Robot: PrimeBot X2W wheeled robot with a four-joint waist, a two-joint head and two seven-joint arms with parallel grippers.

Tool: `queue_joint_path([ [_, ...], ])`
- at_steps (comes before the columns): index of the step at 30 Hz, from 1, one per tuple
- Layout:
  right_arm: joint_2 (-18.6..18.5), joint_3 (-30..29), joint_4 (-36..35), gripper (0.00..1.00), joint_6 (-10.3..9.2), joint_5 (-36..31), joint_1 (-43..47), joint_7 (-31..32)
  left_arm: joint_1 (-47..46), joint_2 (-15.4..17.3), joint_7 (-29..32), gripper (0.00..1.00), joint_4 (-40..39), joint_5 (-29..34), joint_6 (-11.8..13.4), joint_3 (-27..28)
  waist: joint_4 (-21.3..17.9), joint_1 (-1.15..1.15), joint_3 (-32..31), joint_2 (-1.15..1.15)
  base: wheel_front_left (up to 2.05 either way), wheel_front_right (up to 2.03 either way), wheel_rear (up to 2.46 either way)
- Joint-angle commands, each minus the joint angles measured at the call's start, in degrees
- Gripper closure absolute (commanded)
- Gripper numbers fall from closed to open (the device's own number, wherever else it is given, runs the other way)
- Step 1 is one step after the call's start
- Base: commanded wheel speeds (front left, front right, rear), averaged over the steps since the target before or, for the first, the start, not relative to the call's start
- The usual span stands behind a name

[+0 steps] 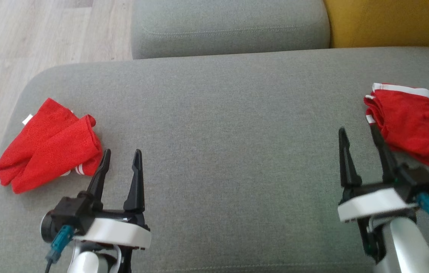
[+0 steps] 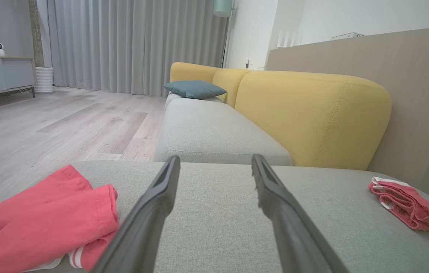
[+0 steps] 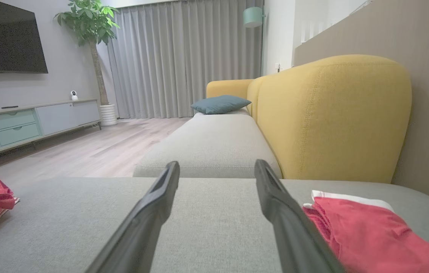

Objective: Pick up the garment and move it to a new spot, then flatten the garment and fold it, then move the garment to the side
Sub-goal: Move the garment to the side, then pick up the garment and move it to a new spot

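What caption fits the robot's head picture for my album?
Open left gripper and right gripper over a grey cushion, left red garment and right red garment lying beside them.

**No readable writing**

No word, number, brand or sign can be made out on anything here. A small white tag [image 1: 27,120] sticks out at the far edge of the left red garment [image 1: 47,146], which lies to the left of the left gripper's [image 1: 122,151] jaws; any print on it is too small to tell. The white band [image 1: 402,90] on the right red garment [image 1: 411,121], beyond and to the right of the right gripper's [image 1: 357,129] jaws, looks plain.
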Motion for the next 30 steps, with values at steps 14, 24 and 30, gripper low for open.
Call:
queue_joint_path([
  [14,0.3,1.3,-3.1,0.00,0.37,1.7,2.8,-0.8,-0.2,0.4,-0.3,0.00,-1.8,-0.8,1.4,1.6,-0.8,0.00,-0.9,0.00,0.00,0.00,0.00],
  [24,0.3,1.1,-2.9,0.00,0.37,3.1,2.8,-0.8,-0.2,0.4,-0.3,0.00,-1.0,-0.5,1.6,1.3,-1.1,0.00,-0.8,0.00,0.00,0.00,0.00],
  [30,0.3,1.2,-2.7,0.00,0.37,3.1,2.9,-0.8,-0.3,0.4,-0.3,0.00,-0.8,-0.5,2.0,1.5,-1.0,0.00,-0.9,0.00,0.00,0.00,0.00],
])
